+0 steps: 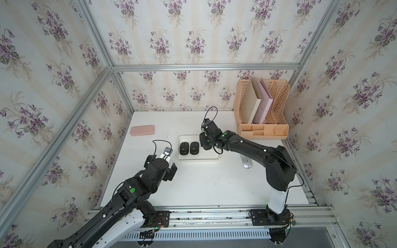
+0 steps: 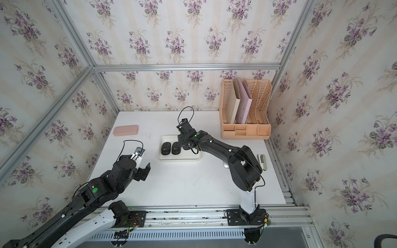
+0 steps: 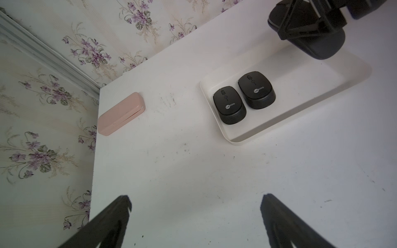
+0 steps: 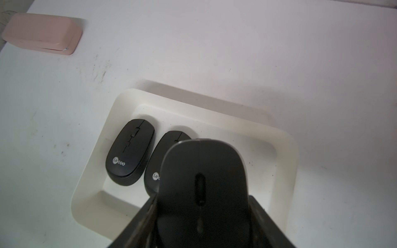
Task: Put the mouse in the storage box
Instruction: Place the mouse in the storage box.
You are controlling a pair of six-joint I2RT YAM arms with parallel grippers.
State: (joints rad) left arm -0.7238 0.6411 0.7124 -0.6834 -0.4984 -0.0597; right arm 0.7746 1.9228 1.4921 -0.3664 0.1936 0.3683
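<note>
The right gripper (image 4: 203,195) is pinching a dark grey mouse (image 4: 202,167) by its flanks, one finger pressed against each side. The scroll wheel faces the wrist camera, and no writing can be read on this mouse. It is held over the storage box (image 4: 92,163), the shallow white tray at the centre of both top views, just right of two black mice that lie side by side on the floor in the left part of the box. The held mouse does not touch the box floor. The left black mouse (image 4: 130,152) bears a silver mark reading "Lecoo" near its rear. The second black mouse (image 4: 156,163) shows only "Le" in the right wrist view, the rest being hidden by the held mouse, but the left wrist view shows its whole "Lecoo" mark. The left gripper (image 3: 195,196) is spread wide with nothing between its fingers, above bare table (image 3: 193,167) at the lower left of the box. A pink case (image 1: 142,130) lies to the upper left of the box and carries no lettering. A peach lattice file rack (image 1: 279,101) stands at the upper right. A silver mouse (image 1: 247,162) lies on the table to the lower right of the box, beside the right arm.
</note>
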